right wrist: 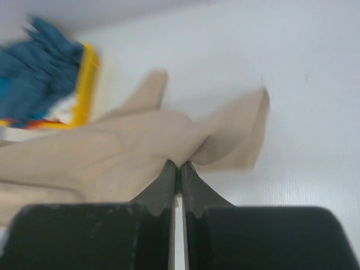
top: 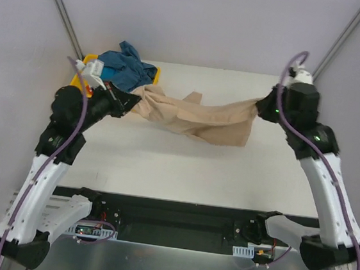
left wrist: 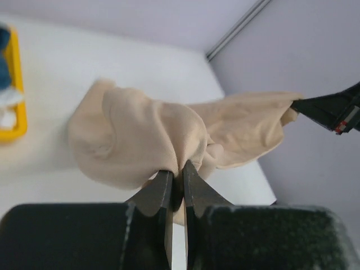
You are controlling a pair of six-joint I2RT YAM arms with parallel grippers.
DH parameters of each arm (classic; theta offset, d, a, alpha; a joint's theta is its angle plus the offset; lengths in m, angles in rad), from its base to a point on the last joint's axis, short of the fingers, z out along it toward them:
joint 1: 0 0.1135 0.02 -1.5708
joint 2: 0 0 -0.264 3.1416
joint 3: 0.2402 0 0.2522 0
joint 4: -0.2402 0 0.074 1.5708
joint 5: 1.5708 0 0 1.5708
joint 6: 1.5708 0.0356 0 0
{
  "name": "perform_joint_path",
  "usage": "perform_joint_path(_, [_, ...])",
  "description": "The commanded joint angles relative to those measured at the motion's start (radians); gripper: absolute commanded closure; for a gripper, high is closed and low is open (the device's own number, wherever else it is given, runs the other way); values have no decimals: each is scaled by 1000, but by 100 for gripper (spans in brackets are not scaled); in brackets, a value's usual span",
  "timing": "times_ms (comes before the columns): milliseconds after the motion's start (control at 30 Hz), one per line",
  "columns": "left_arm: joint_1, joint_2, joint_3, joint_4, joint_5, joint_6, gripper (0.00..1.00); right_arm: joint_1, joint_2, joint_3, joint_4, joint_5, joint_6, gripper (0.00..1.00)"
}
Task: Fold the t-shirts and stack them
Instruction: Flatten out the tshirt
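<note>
The beige-tan t-shirt (top: 195, 116) hangs stretched above the table between both grippers, sagging and bunched in the middle. My left gripper (top: 134, 99) is shut on its left end; in the left wrist view the jaws (left wrist: 175, 167) pinch bunched beige cloth (left wrist: 140, 138). My right gripper (top: 263, 105) is shut on its right end, and in the right wrist view (right wrist: 178, 166) the jaws pinch a fold of the beige shirt (right wrist: 112, 154). A teal-blue t-shirt (top: 124, 66) lies crumpled in the yellow tray at the back left, with white and orange-red cloth under it (right wrist: 53, 115).
The yellow tray (top: 155, 76) sits at the back left corner of the white table (top: 183, 167), close behind my left gripper. Grey walls and metal posts (top: 58, 6) enclose the back and sides. The arm bases stand at the near edge.
</note>
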Motion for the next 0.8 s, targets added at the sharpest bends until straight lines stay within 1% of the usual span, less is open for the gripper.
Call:
perform_joint_path(0, [7, -124, 224, 17, 22, 33, 100, 0, -241, 191, -103, -84, -68, 99])
perform_joint_path(67, [9, -153, 290, 17, 55, 35, 100, 0, -288, 248, -110, -126, -76, 99])
perform_joint_path(100, [7, -161, 356, 17, 69, 40, 100, 0, -318, 312, -121, -180, -82, 99])
perform_joint_path(167, [9, -174, 419, 15, 97, 41, 100, 0, -340, 375, -156, -230, -88, 99])
perform_joint_path(200, [9, -179, 472, 14, 102, 40, 100, 0, -345, 436, -167, -244, -91, 99])
perform_joint_path(267, [9, -184, 523, 15, 118, 34, 100, 1, -357, 482, -182, -291, -93, 99])
perform_joint_path(300, [9, -184, 567, 15, 125, 34, 100, 0, -362, 515, -184, -302, -93, 99])
perform_joint_path(367, [9, -161, 605, 15, 137, 33, 100, 0, -371, 535, -184, -310, -95, 99])
perform_joint_path(433, [9, -110, 649, 15, 140, 30, 100, 0, -372, 544, -184, -281, -98, 99])
perform_joint_path(500, [9, -58, 687, 15, 157, 24, 100, 0, -354, 546, -199, -178, -101, 99])
perform_joint_path(533, [9, 6, 698, 15, 158, 15, 100, -2, -345, 538, -207, -141, -104, 99])
perform_joint_path(567, [9, 40, 710, 15, 160, 9, 100, 0, -317, 530, -216, -21, -111, 99])
perform_joint_path(600, [7, 77, 711, 15, 157, 7, 100, 0, -299, 520, -218, 44, -113, 99])
perform_joint_path(633, [7, 155, 711, 14, 133, -3, 100, 0, -279, 507, -221, 110, -116, 99])
perform_joint_path(667, [7, 198, 700, 15, 114, -6, 100, 0, -235, 471, -221, 252, -125, 99])
perform_joint_path(700, [4, 242, 694, 15, 102, -11, 100, -3, -207, 452, -221, 322, -125, 99])
perform_joint_path(733, [3, 340, 689, 15, 96, -19, 100, -28, -179, 429, -216, 378, -125, 99])
perform_joint_path(767, [-8, 393, 675, 14, 91, -11, 99, -54, -127, 365, -199, 423, -153, 99])
